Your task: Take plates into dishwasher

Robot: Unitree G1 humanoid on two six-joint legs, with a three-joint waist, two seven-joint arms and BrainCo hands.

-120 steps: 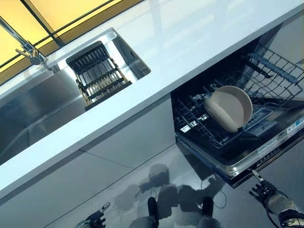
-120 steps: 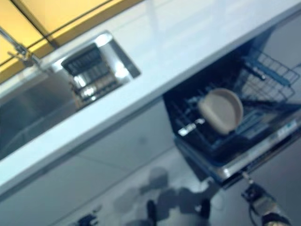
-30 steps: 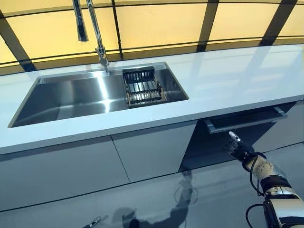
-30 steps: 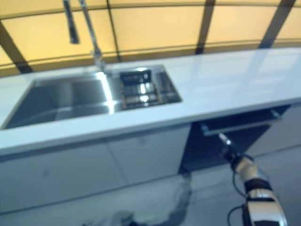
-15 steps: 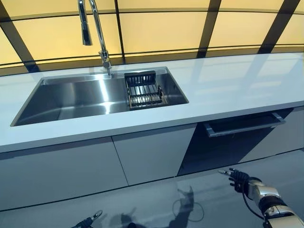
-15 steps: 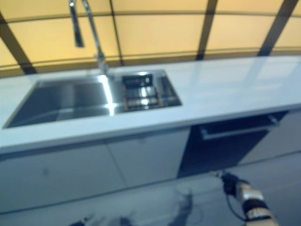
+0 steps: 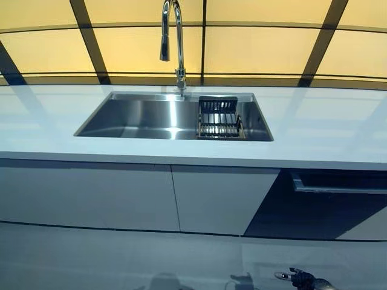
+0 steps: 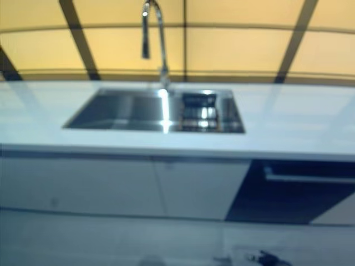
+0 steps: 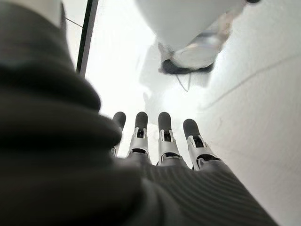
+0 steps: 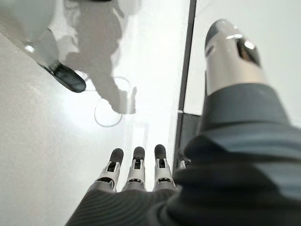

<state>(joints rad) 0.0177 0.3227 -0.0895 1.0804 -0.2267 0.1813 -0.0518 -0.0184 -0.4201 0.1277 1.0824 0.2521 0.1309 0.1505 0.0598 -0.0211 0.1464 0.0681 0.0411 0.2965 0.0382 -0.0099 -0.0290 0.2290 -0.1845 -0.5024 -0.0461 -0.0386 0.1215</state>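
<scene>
No plate shows in any view. The dishwasher [image 7: 326,208] is a dark panel under the white counter at the right, its door shut, with a silver handle [image 7: 338,186] along its top. My right hand [image 7: 300,278] hangs low by the floor in front of it, fingers [image 10: 136,172] straight and empty. My left hand [image 9: 164,141] shows only in the left wrist view, fingers straight over the pale floor, holding nothing.
A steel sink [image 7: 139,118] is set in the white counter [image 7: 326,133], with a tall tap [image 7: 175,36] behind it and a black drying rack [image 7: 218,118] at its right end. Grey cabinet doors [image 7: 121,196] run below the counter.
Four seconds ago the dishwasher stood open with a beige plate in its rack; the door is now shut. The camera has turned left, and my right hand has sunk lower.
</scene>
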